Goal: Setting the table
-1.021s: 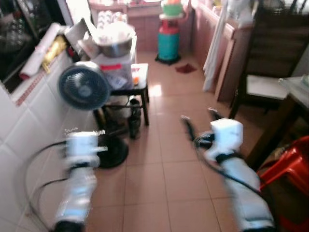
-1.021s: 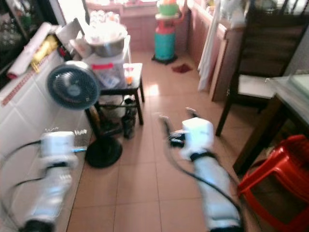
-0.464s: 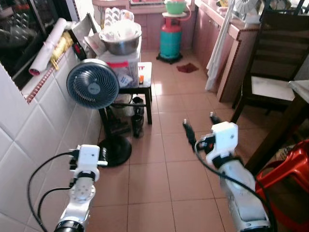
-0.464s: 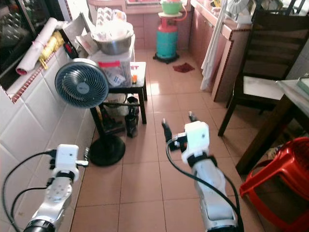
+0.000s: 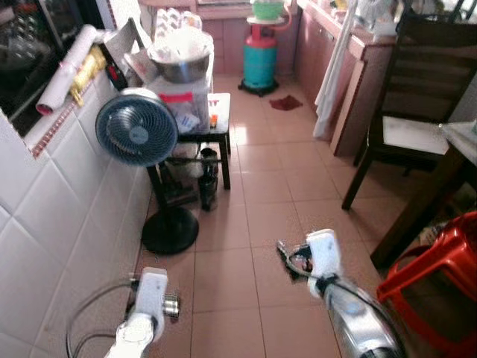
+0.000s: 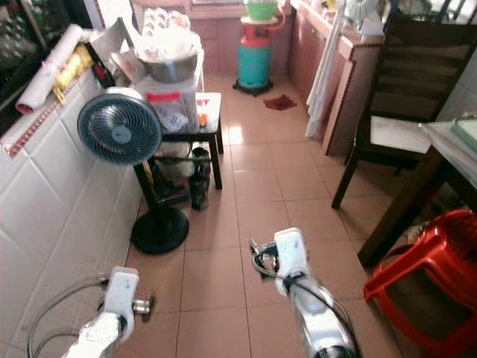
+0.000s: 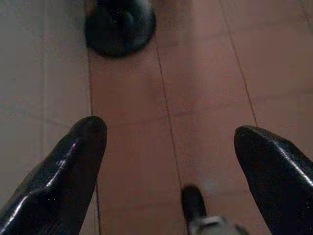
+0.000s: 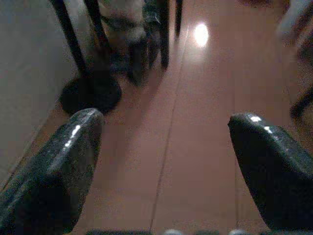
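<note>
A dark wooden dining table (image 6: 456, 139) shows its corner at the right edge, with a dark chair (image 5: 417, 89) beside it. My left gripper (image 7: 168, 132) is open, its black fingers (image 7: 83, 147) wide apart over bare floor tiles, nothing between them. My right gripper (image 8: 166, 122) is open too, empty, pointing along the floor toward the fan's base (image 8: 93, 93). In the head views the left arm (image 5: 149, 298) hangs low beside the tiled wall and the right arm (image 5: 322, 261) is low in the middle of the floor. No tableware is in either gripper.
A standing fan (image 5: 136, 131) is at the left by the white tiled wall (image 5: 52, 194). Behind it a small black table (image 5: 212, 134) carries a box and a metal bowl (image 5: 179, 63). A red plastic stool (image 5: 440, 261) sits at the right. A gas cylinder (image 5: 261, 63) stands far back.
Both arms have dropped lower and closer to the bottom of the view. The camera has shifted a little, and the earliest blur has mostly gone.
</note>
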Available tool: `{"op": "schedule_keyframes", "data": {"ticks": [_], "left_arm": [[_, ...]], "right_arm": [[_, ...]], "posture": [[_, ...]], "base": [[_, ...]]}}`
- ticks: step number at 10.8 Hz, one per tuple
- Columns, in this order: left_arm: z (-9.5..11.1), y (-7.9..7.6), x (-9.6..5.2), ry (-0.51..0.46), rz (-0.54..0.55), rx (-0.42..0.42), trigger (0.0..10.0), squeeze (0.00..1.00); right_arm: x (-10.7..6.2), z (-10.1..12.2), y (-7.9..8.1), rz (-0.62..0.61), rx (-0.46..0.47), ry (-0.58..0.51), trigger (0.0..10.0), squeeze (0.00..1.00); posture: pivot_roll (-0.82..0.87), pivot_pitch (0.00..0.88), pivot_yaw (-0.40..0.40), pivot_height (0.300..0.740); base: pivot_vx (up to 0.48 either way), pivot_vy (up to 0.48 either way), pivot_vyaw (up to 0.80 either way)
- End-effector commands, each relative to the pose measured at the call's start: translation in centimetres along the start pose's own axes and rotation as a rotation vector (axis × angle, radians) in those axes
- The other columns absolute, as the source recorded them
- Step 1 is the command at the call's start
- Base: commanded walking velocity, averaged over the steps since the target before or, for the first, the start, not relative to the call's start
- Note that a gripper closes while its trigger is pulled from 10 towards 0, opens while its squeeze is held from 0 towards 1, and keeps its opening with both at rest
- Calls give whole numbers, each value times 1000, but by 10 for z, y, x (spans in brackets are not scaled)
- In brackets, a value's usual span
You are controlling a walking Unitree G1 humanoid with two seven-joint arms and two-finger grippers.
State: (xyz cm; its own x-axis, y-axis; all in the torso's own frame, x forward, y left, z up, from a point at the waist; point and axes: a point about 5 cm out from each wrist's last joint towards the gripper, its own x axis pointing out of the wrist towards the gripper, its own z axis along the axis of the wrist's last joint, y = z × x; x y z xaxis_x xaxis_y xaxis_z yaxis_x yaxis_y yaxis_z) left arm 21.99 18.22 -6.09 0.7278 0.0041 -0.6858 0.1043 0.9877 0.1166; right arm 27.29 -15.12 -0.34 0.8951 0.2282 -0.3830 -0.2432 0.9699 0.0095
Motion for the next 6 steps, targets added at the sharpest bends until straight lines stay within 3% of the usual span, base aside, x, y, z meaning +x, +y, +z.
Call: {"op": "schedule_keyframes", "data": {"ticks": [1,3,5,6], "left_arm": [[5,-6,3,6,-41,26,10000,0],[0,-12,3,66,-55,75,10000,0],[-7,-13,2,108,-77,162,10000,0],[-10,-11,1,121,-67,167,10000,0]], "right_arm": [[-3,-19,-6,-68,73,96,10000,0],[-17,-51,-11,-136,104,243,10000,0],[-37,-81,-19,-236,209,362,10000,0],[-39,-85,-19,-251,228,377,10000,0]], "posture": [[106,0,-4,740],[103,0,12,740],[84,0,46,740],[78,0,55,740]], "base": [[0,0,0],[0,0,0],[0,0,0],[0,0,0]]}}
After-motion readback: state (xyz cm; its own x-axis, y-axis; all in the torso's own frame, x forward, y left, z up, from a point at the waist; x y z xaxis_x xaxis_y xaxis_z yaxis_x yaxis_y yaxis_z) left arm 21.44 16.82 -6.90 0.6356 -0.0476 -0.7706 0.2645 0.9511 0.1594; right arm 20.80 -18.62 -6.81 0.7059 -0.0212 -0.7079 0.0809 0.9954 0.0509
